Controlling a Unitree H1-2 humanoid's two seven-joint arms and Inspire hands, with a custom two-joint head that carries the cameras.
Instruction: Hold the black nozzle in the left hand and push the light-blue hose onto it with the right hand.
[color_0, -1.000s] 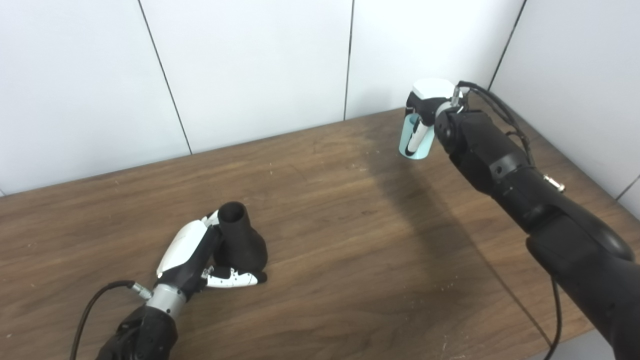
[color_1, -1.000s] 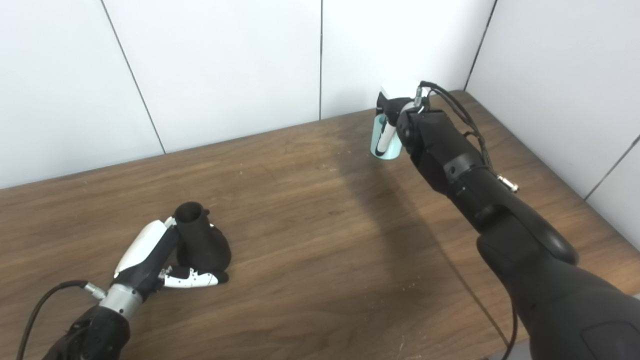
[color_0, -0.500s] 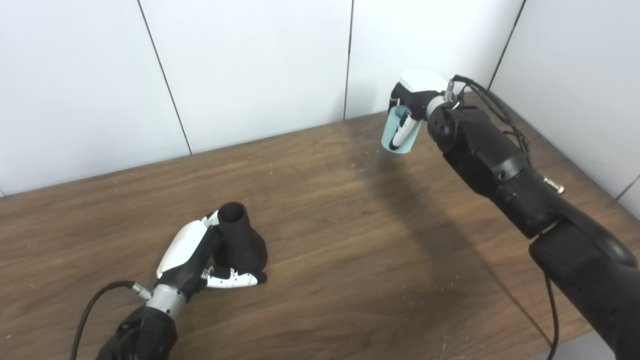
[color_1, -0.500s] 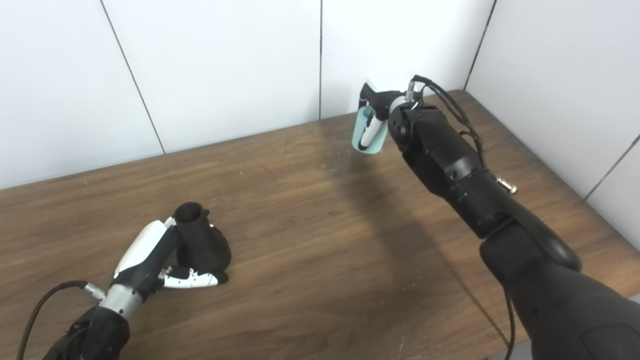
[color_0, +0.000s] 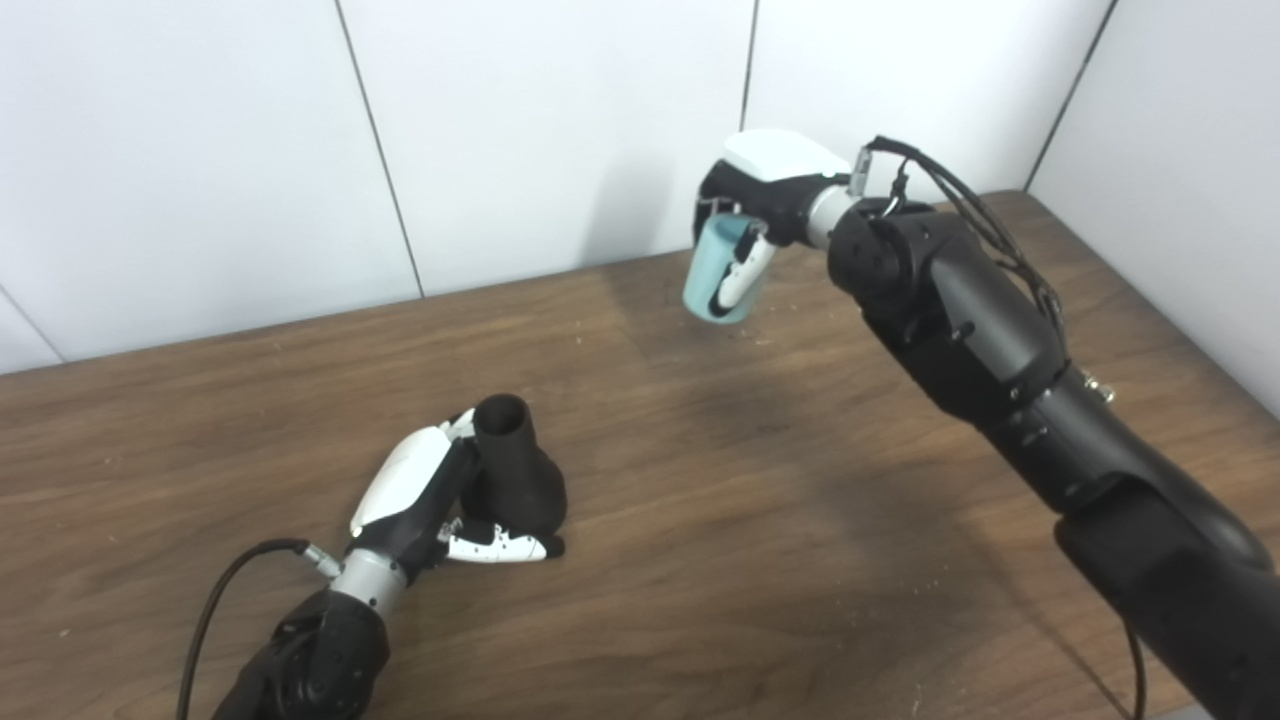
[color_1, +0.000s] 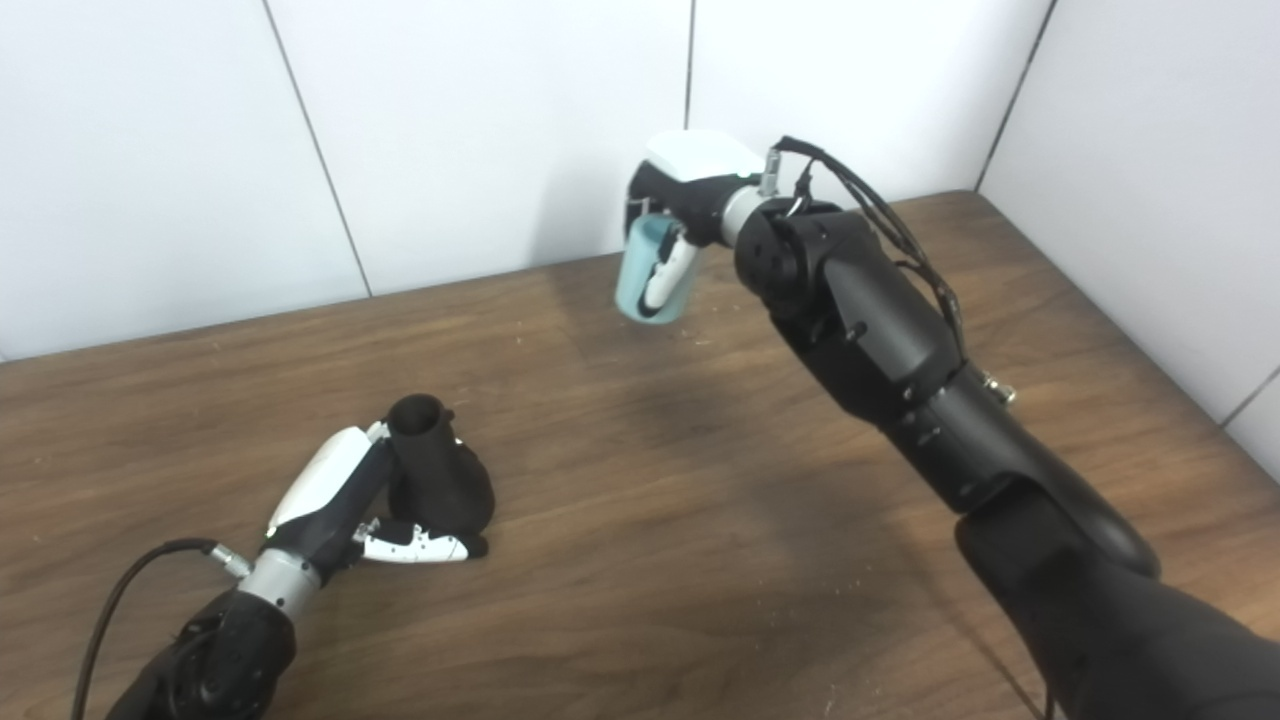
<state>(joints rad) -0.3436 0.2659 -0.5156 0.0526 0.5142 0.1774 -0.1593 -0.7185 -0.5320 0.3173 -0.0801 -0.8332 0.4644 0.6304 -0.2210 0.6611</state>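
The black nozzle (color_0: 515, 470) stands upright on the wooden table (color_0: 760, 540) at the lower left, its narrow open end pointing up. My left hand (color_0: 425, 495) is wrapped around its flared base, with the thumb lying along the front. The light-blue hose (color_0: 715, 270) is a short tube, tilted, held in the air above the back of the table. My right hand (color_0: 765, 195) is shut on it from the right, one white finger across its side. Nozzle and hose are far apart.
White wall panels (color_0: 550, 130) rise right behind the table's far edge, and another wall (color_0: 1200, 150) closes the right side. A black cable (color_0: 215, 610) trails from my left wrist. My right forearm (color_0: 1000, 360) stretches across the table's right half.
My right hand has carried the hose leftward and a little higher. The camera has also turned, shifting the whole picture to the right. The left hand stays on the nozzle.
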